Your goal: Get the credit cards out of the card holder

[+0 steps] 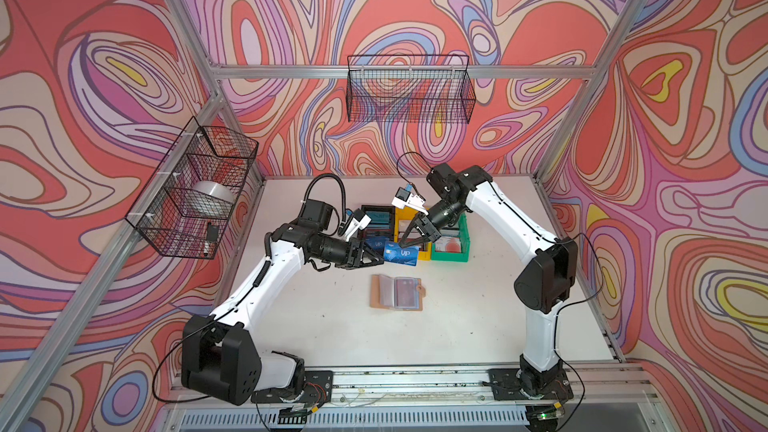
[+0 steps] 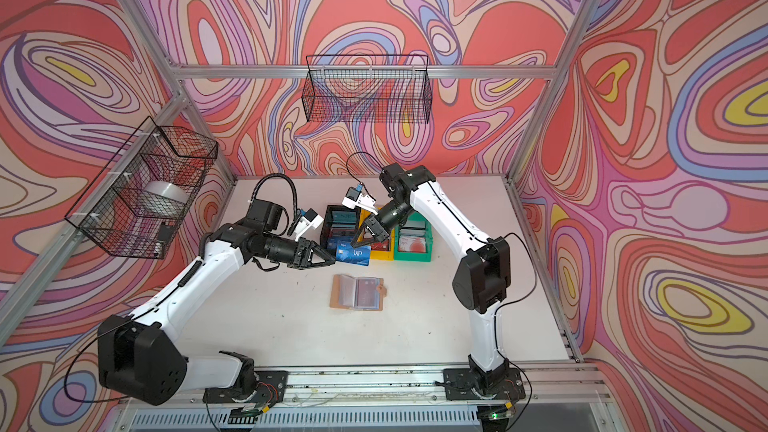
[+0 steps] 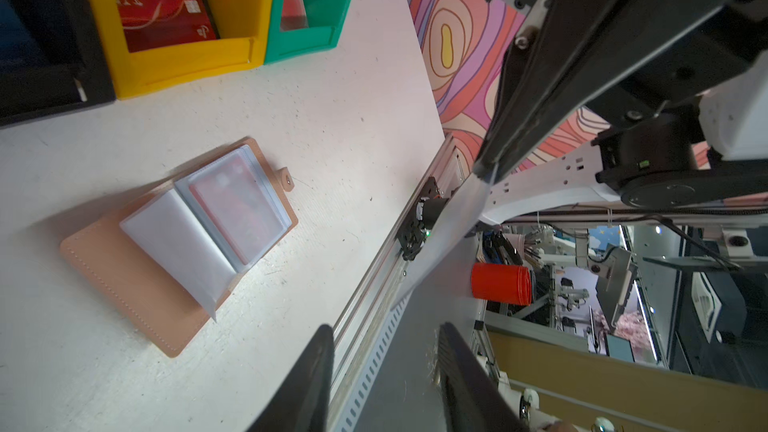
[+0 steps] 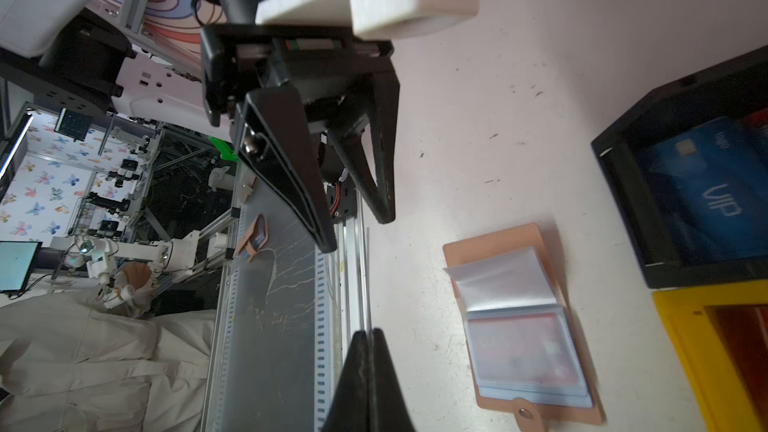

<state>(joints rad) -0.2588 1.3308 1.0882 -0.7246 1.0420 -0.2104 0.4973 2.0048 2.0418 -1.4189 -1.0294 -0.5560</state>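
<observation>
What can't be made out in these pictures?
- Cards left in the holder: left wrist view, cloudy stacked sleeves hide all but one reddish card.
- Blue card in the right gripper: right wrist view, its shut fingers hide it; left wrist view, blurred, back only.
- Green bin contents: both top views, too small, right arm overlaps.

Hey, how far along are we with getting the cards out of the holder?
Done: cards lie in the black bin, yellow bin and green bin. In hand: the right gripper pinches a blue VIP card near the bins; the left gripper is open beside it. Left: at least one reddish card sits in a sleeve of the card holder.
</observation>
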